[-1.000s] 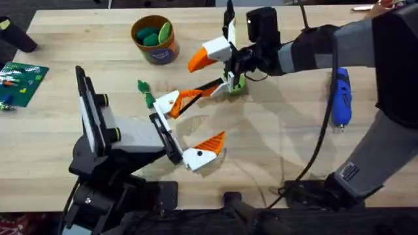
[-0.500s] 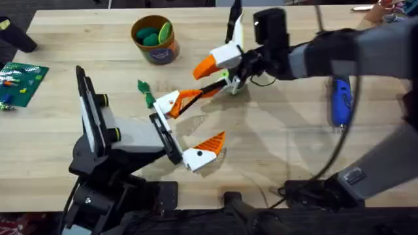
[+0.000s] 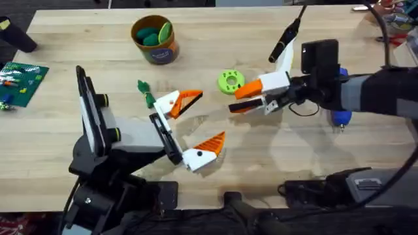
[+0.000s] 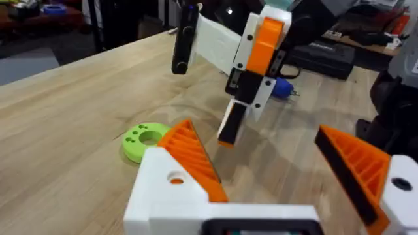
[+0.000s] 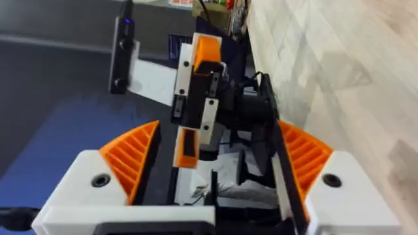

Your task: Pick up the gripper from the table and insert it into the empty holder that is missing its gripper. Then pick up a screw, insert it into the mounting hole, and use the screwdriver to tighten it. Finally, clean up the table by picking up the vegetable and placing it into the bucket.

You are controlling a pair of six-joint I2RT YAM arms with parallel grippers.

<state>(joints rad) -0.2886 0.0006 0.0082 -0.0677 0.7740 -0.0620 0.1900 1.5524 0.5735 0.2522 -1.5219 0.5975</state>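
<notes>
A broad counter (image 3: 78, 39) of pale wooden butcher-block planks carries everything. The left gripper (image 3: 191, 127), white angular plastic with ribbed orange wedge pads, rests low near the counter's middle, its fingers spread wide and holding nothing. The right gripper (image 3: 251, 99), of the same build, hangs just right of a flat lime-green plastic disc (image 3: 230, 81); its fingers are spread wide open. A round yellow-orange bucket (image 3: 157, 51) with a dark blue band stands at the far left-centre, green vegetables inside. A bright blue pen-shaped screwdriver (image 3: 341, 116) lies at the right, partly behind the right arm.
</notes>
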